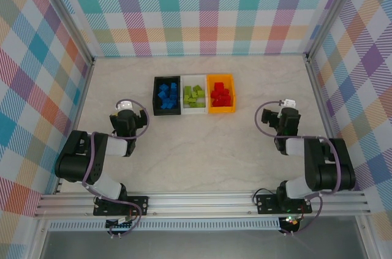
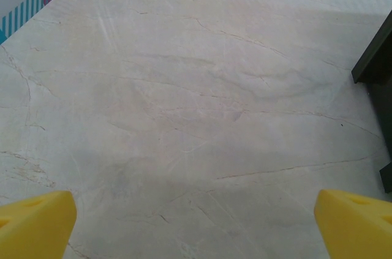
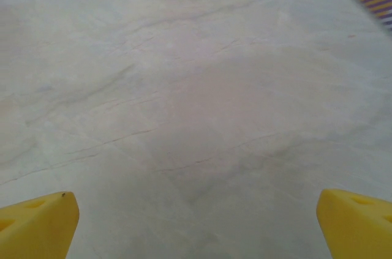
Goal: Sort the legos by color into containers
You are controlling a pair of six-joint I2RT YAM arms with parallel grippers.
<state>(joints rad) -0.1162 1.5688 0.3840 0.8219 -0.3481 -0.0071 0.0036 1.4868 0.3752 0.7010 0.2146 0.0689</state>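
On the table (image 1: 202, 149), three bins sit side by side in a row, touching. Blue blocks (image 1: 167, 95) lie in the black bin (image 1: 155, 95) on the left. Green blocks (image 1: 195, 95) lie in the white bin (image 1: 194, 110) in the middle. Red blocks (image 1: 221, 95) lie in the orange bin (image 1: 221, 110) on the right. The left gripper (image 2: 196, 225) is wide open, with just bare table between its yellow fingers (image 2: 33, 222). A corner of the black bin pokes in at the right edge of its camera view. The right gripper (image 3: 196, 225) is wide open too and holds nothing.
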